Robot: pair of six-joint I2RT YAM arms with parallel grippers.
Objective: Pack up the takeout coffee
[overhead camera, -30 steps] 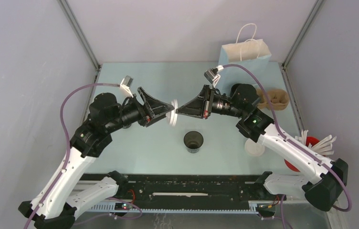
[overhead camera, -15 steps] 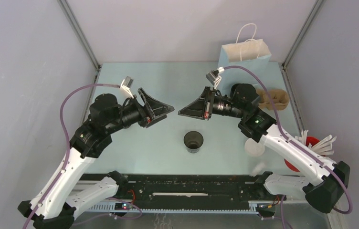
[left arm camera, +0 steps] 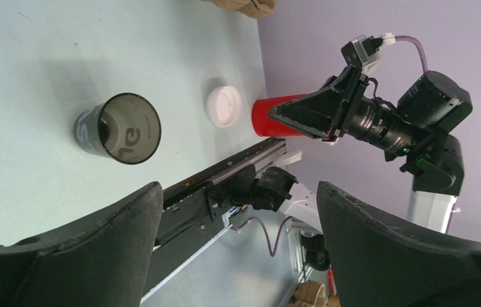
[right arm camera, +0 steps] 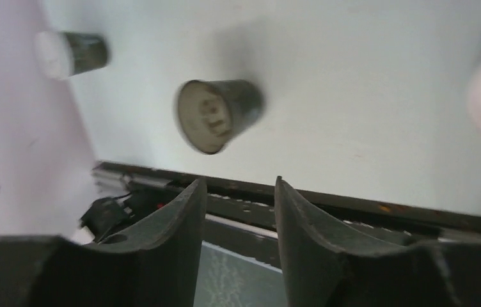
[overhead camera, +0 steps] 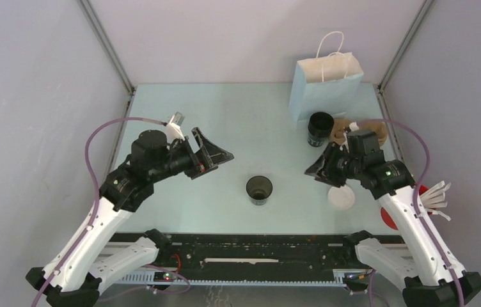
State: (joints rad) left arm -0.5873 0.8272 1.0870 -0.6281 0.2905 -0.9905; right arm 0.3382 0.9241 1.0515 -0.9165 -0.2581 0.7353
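A black takeout cup (overhead camera: 259,190) stands open and upright mid-table; it also shows in the left wrist view (left arm camera: 119,128) and the right wrist view (right arm camera: 215,115). A white lid (overhead camera: 341,197) lies flat to its right, and the left wrist view shows this lid (left arm camera: 223,105) too. A second black cup (overhead camera: 320,128) stands by the blue paper bag (overhead camera: 326,86). My left gripper (overhead camera: 222,155) hangs open and empty, up and left of the open cup. My right gripper (overhead camera: 311,171) hovers between cup and lid, jaws apart with nothing in them (right arm camera: 239,182).
A brown cardboard cup carrier (overhead camera: 366,132) lies right of the bag. A red stack (overhead camera: 391,220) and white sticks (overhead camera: 433,192) sit at the right edge. In the right wrist view a dark cup with a white top (right arm camera: 71,54) stands far left.
A white lid pinched between the two grippers a second ago is gone from them. My right arm swung back to the right and down, opening its jaws. The left jaws widened.
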